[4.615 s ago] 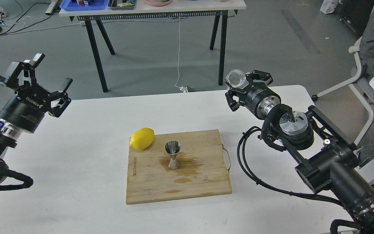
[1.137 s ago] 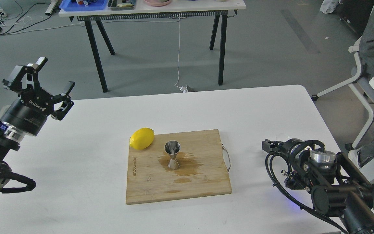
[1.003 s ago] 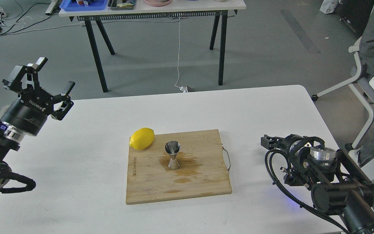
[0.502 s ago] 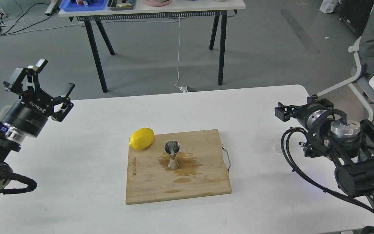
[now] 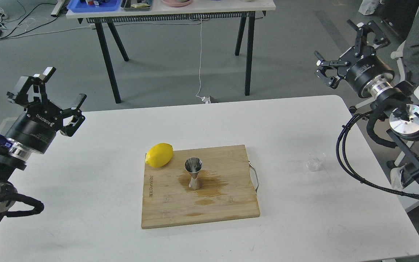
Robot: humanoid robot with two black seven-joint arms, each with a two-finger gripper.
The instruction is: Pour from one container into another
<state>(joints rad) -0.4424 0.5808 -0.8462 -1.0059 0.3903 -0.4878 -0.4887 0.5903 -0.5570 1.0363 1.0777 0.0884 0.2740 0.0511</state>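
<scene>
Black right gripper (image 5: 347, 45) spread wide, holding nothing.

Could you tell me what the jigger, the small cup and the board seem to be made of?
Jigger: polished steel, by its mirror-like shine.
Small cup: clear glass or plastic; the table shows through.
Board: pale wood, probably bamboo, with visible grain and a wet stain.
</scene>
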